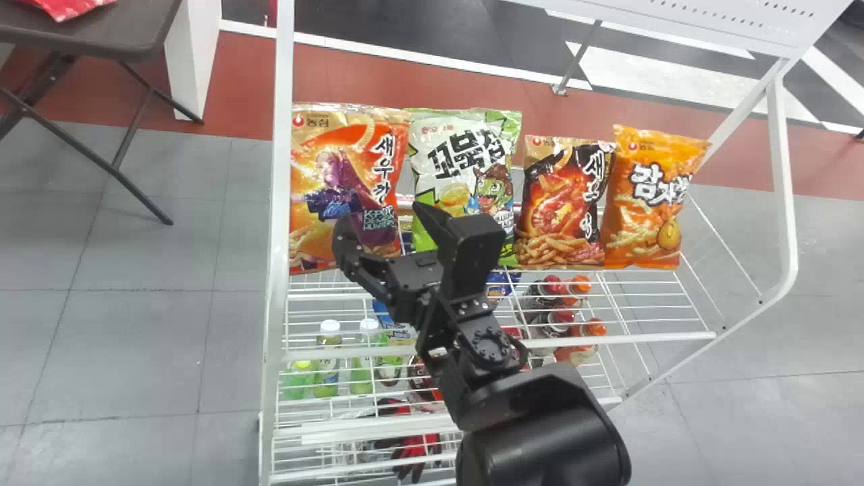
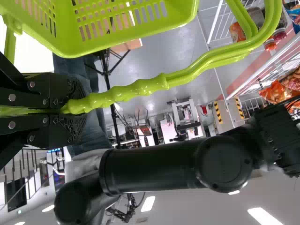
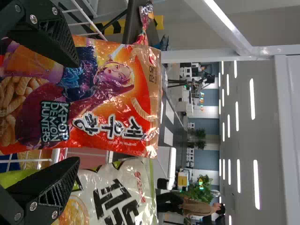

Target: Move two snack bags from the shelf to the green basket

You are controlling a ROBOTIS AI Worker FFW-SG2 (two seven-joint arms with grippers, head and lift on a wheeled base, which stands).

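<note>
On the rack's top shelf (image 1: 648, 337), an orange-red snack bag (image 1: 324, 135), a green-and-white bag (image 1: 466, 128), a dark red bag (image 1: 560, 196) and an orange bag (image 1: 648, 229) stand in a row. My right gripper (image 1: 388, 236) is open in front of the leftmost bag and the green-and-white one. In the right wrist view, the open right gripper (image 3: 72, 110) faces the orange-red snack bag (image 3: 122, 108), with the green-and-white bag (image 3: 122, 187) beside one finger. My left gripper (image 2: 77, 105) is shut on the handle (image 2: 140, 89) of the green basket (image 2: 183, 21).
Lower rack levels hold green bottles (image 1: 361, 364) and bottles with red and orange caps (image 1: 577, 337). A white rack post (image 1: 278, 202) rises just left of the bags. A dark folding table (image 1: 101, 40) stands at the upper left.
</note>
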